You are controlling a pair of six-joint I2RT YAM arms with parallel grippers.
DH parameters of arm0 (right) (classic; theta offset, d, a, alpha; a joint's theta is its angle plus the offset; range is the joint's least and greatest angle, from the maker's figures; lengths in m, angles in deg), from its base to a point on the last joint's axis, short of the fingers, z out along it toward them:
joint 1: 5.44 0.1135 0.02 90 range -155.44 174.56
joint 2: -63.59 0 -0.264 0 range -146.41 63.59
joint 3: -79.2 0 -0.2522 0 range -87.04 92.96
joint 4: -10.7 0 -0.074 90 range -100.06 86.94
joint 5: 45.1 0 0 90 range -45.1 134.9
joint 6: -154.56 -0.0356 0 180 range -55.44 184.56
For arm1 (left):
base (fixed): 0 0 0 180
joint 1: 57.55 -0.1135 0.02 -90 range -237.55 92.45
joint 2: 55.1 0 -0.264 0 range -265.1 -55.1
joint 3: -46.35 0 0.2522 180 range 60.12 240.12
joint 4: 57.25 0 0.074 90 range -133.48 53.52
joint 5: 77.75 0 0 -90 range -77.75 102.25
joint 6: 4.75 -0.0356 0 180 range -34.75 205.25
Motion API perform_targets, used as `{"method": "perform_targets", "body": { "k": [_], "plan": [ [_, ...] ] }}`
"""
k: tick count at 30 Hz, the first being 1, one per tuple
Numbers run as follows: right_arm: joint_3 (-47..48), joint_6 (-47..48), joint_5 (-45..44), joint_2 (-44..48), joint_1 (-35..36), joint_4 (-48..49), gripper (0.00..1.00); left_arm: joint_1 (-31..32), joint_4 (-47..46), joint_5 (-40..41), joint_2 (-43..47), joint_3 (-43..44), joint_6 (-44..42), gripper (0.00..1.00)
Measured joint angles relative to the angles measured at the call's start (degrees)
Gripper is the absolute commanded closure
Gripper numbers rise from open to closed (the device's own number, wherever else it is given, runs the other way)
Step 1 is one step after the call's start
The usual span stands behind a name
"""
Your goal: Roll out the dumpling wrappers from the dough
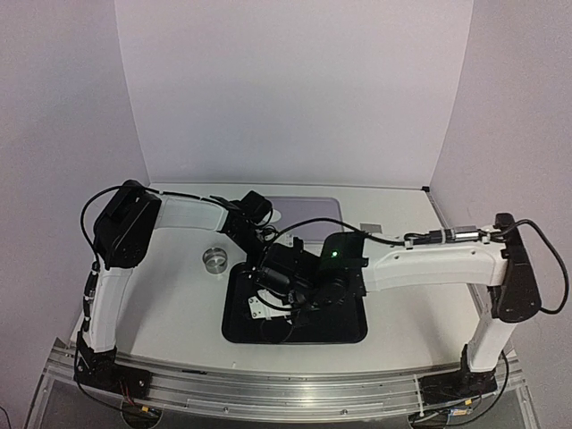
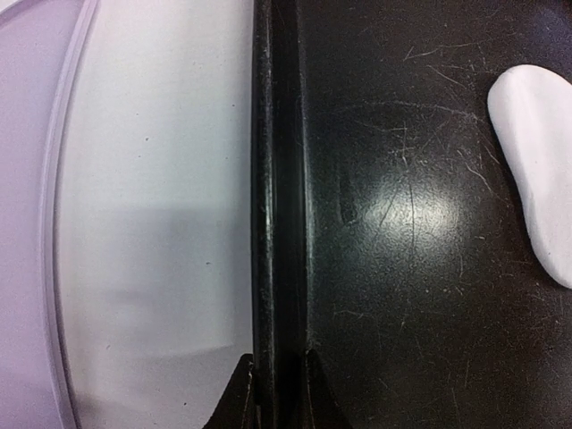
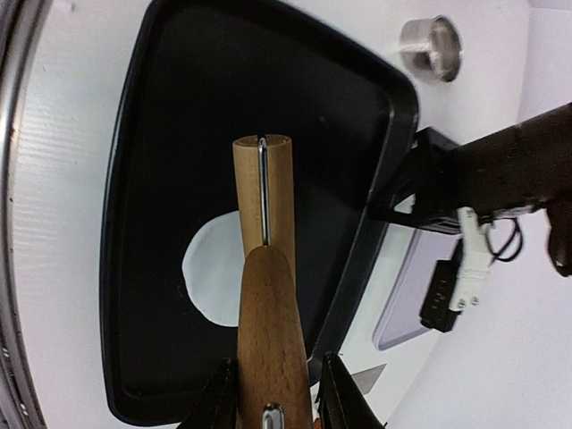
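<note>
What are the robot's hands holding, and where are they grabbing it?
The right gripper holds a wooden rolling pin by its handle, over flat white dough. The left gripper pinches the black plastic tray by its rim.

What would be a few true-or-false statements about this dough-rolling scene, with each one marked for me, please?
1. The right gripper holds a wooden rolling pin. True.
2. The dough lies on the lilac mat. False: it lies in the black tray.
3. The left gripper has a finger on each side of the black tray's rim. True.
4. The metal ring cutter sits inside the black tray. False: it stands on the table, outside the tray.
</note>
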Motion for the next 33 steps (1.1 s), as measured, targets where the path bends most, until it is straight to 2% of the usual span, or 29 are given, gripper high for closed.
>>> {"method": "perform_targets", "body": {
  "k": [5, 15, 28, 33],
  "plan": [
    [-6.2, 2.0, -2.4, -2.6, -1.3, 3.2, 1.0, 0.0, -0.1, 0.1, -0.1, 0.0, 0.0, 1.0],
    [-14.9, -0.9, -6.3, 2.4, 3.7, 6.4, 1.0, 0.0, -0.1, 0.0, -0.1, 0.0, 0.0, 1.0],
    [-8.8, -1.7, -5.8, -2.6, -1.0, 7.4, 1.0, 0.0, -0.1, 0.0, -0.1, 0.0, 0.0, 1.0],
    [-12.1, -4.4, -8.5, -1.7, 1.5, 9.3, 1.0, 0.0, -0.1, 0.0, -0.1, 0.0, 0.0, 1.0]
  ]
}}
